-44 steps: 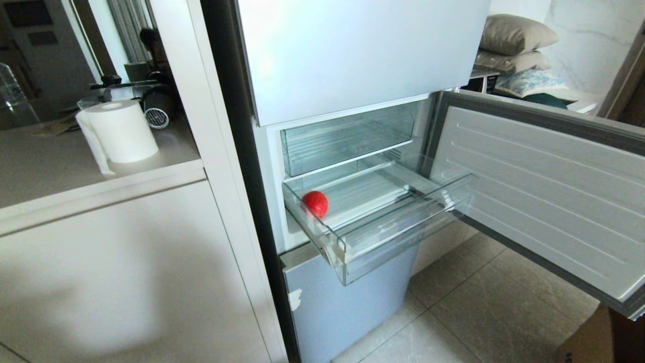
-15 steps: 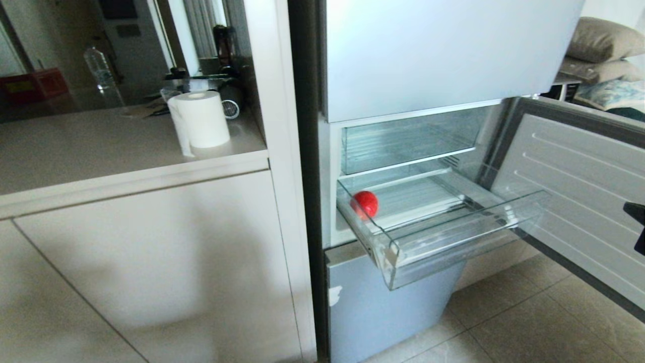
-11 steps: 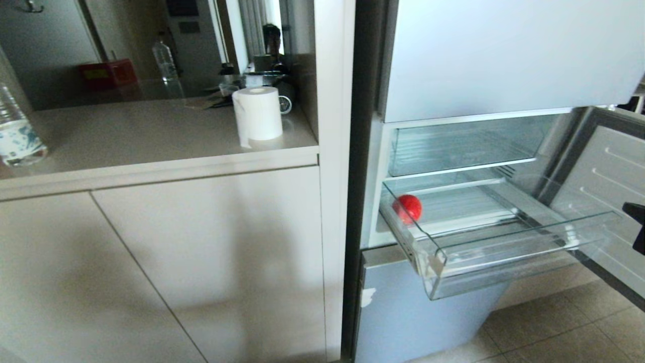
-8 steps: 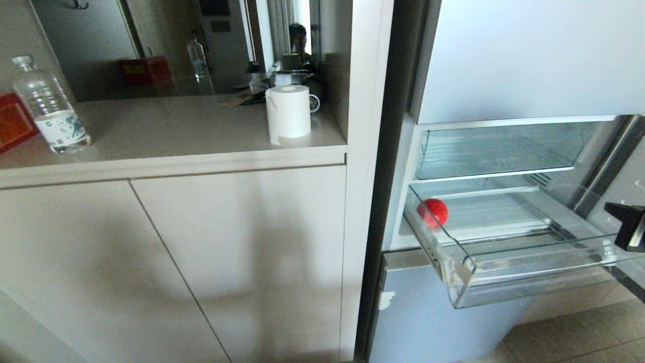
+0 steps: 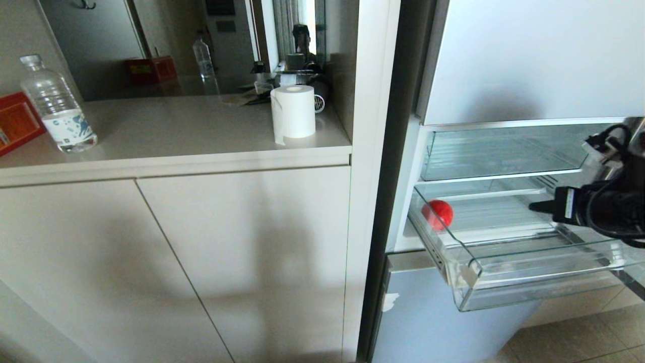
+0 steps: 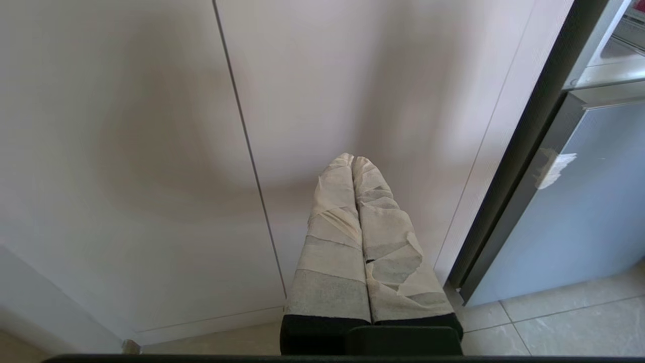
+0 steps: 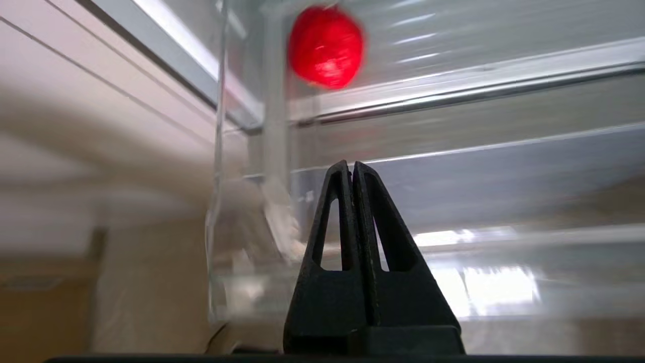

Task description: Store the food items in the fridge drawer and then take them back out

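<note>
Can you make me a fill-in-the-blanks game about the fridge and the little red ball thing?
1. The round fruit lying in the pulled-out fridge drawer is coloured ____.
2. The fingers of the right gripper are pressed ____.
3. On the counter beside the fridge stands a white roll of ____.
4. Near the counter's far left end stands a clear plastic ____.

Missing words: red; together (shut); paper; bottle

Clear plastic drawer (image 5: 524, 282), glossy red fruit (image 5: 439, 214)
</note>
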